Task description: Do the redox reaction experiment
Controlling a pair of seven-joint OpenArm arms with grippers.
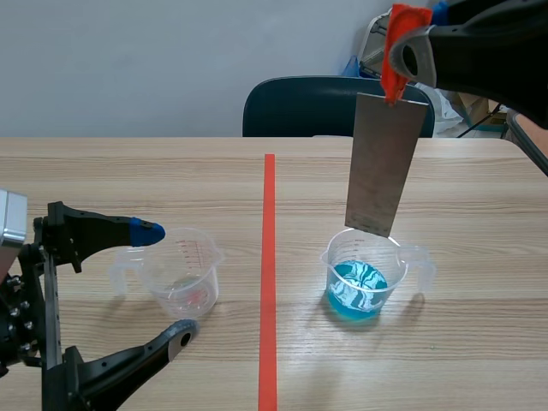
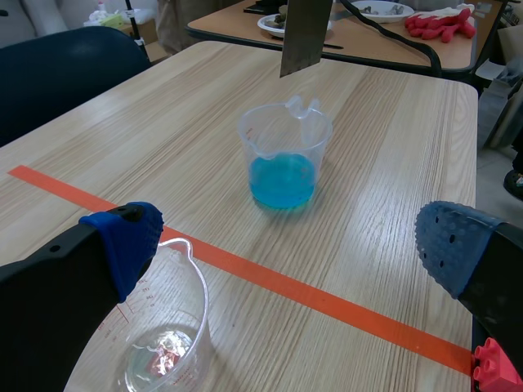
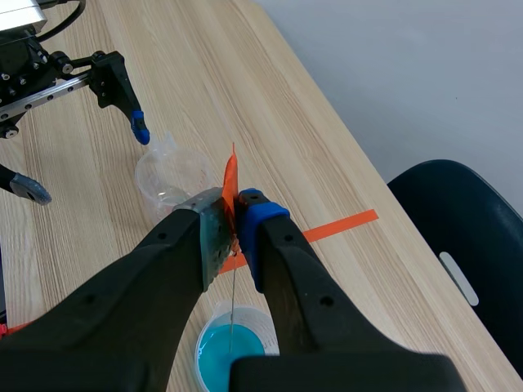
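**Supervisor:** Why are you hanging the plate like that?

**Operator:** I'm holding the metal plate (image 1: pixel 385 167) upright by the orange tab (image 1: pixel 402 38) at its top, so that its bare lower end is pointing straight down at the beaker of blue liquid (image 1: pixel 360 282). I judge that's the dipping step, with the plate not yet wet. The right gripper (image 3: pixel 235 214) is clamping flat on the tab, fingers pressed on both faces.

**Supervisor:** Where is it sitting relative to the beaker?

**Operator:** Its lower edge is hovering just over the rim, toward the beaker's 12 o'clock side, clear of the liquid.

**Supervisor:** And your left side?

**Operator:** I'm holding the left gripper (image 1: pixel 167 279) low over the table with its fingers spread wide. The clear measuring beaker (image 1: pixel 181 274) is standing between them, nearer the blue-padded finger; I cannot tell whether that pad is touching it. The blue beaker is lying at 3 o'clock from it, across the orange-red tape line (image 1: pixel 269 282).
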